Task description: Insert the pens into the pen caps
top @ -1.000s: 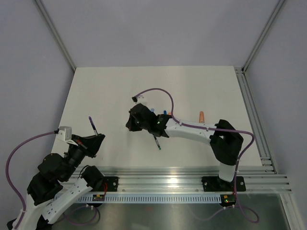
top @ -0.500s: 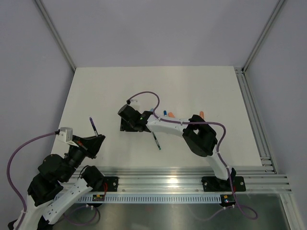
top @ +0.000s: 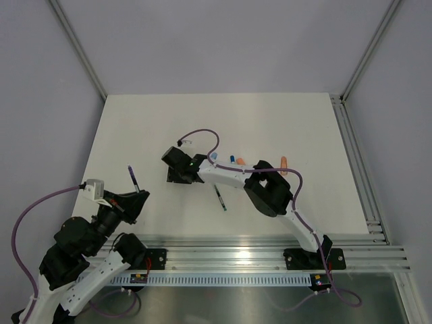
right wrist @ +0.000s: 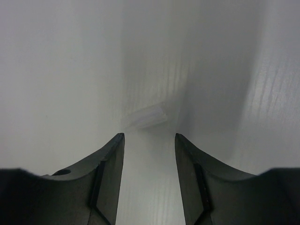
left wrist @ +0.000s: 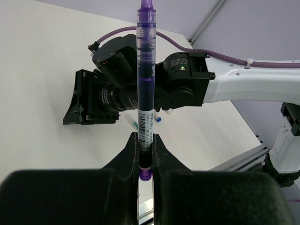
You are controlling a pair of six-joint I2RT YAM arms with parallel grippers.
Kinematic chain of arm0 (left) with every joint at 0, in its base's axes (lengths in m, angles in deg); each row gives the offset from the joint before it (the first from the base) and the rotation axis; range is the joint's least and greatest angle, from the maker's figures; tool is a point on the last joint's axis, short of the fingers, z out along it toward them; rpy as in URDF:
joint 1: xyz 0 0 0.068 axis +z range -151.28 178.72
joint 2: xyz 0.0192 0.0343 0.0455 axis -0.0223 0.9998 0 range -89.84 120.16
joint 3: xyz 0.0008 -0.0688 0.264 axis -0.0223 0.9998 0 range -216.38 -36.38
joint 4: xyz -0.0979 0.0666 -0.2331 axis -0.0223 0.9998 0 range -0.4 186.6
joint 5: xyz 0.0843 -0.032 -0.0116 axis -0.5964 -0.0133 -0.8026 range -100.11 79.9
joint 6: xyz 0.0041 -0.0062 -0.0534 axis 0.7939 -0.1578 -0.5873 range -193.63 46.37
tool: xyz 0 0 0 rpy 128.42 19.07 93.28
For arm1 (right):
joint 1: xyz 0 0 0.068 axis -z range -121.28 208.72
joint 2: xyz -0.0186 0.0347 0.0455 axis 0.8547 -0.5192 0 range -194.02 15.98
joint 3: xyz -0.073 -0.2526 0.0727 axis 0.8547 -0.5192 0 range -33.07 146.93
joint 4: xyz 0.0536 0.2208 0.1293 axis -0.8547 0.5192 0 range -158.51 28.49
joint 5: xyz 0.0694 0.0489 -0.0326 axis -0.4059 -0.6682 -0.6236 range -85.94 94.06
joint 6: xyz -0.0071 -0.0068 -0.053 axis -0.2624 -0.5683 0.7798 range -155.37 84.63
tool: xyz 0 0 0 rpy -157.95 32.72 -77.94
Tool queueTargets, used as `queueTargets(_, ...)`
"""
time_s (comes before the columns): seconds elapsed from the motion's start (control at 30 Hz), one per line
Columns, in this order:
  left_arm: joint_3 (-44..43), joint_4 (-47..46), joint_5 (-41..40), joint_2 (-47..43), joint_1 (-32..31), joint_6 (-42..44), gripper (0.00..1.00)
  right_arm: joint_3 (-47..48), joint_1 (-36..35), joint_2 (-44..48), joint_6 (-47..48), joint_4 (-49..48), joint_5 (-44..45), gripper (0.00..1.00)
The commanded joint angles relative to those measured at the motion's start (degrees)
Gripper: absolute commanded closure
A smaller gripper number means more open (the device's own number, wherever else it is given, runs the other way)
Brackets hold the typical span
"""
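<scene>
Seen from my remote station, the right gripper [right wrist: 150, 138] hangs low over the white table [right wrist: 56, 70], its two dark fingers [right wrist: 110, 173] standing apart with nothing between them. Just beyond the gap lies a small clear pen cap [right wrist: 149, 116], a short tube on its side, tilted so its right end sits higher in the frame. The cap looks soft and blurred. A grey shadow falls across the surface to its right.

The top camera is looking down from above the near edge at the whole table [top: 135, 121], the left wrist camera is facing far-right toward the right gripper [top: 174, 178], shared by both, while the right wrist camera is viewing that table closely.
</scene>
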Motion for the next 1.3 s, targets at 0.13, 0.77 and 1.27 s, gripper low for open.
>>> queueTargets(0.13,0.3,-3.2,2.2,-6.7,0.3,1.4,1.0,7.3,0.8,-4.0,0.8,4.5,4.1,0.48)
queueTargets(0.77,0.6,-3.5,2.8,-8.3,0.8,1.4,1.0,23.0,-0.5,-13.6,6.7,16.1,4.6,0.59)
queueTargets(1.27,0.6,-3.5,2.7,-8.0,0.9,1.4,1.0,16.3,-2.0,-10.4,12.0,17.7,7.6,0.76)
